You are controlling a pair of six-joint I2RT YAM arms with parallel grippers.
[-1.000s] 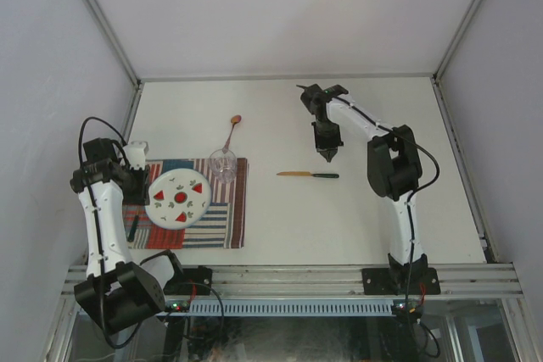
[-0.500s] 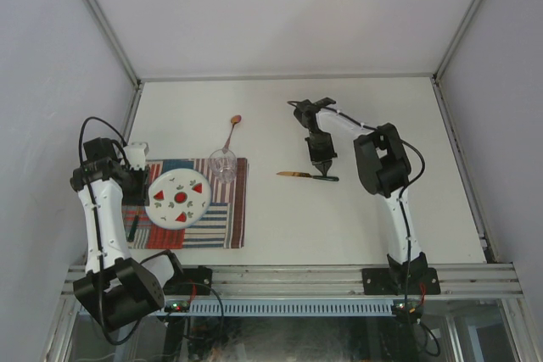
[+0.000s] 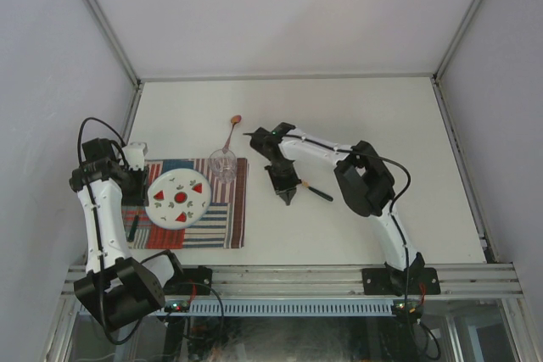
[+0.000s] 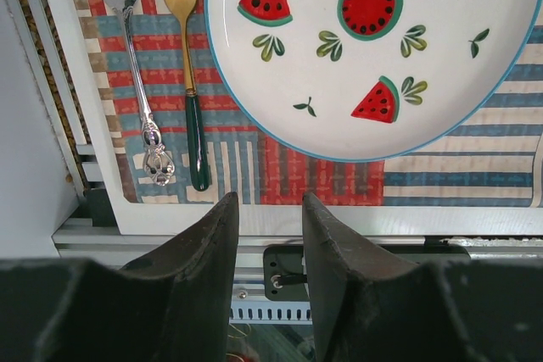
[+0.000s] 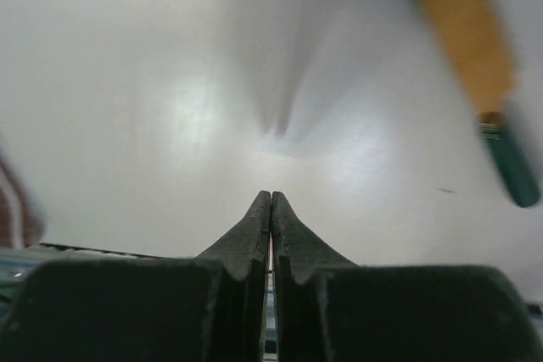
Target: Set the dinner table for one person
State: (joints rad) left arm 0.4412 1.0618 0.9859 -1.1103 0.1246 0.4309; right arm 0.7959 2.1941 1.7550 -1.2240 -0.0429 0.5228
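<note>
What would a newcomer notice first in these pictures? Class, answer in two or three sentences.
The watermelon-patterned plate on the striped placemat, at the dinner table's near left, with two forks beside it. Then the right tool, shut, at mid-table, close to a gold knife with a green handle.

The dinner table is a plain off-white rectangular top edged by aluminium rails, and most of its surface is bare. A red, white and blue striped placemat lies flat on it. The mat's left edge sits close to the left rail and its near edge is a little back from the front rail. To the right of the placemat, clearly apart from it and level with its far half, lies a knife with a golden blade and a dark green handle. The knife is only partly visible, with its handle end pointing away from the mat. Just beyond the placemat's far right corner lies a thin long-handled utensil, perhaps a spoon. Its reddish-brown tip is at the end farthest from the mat.
</note>
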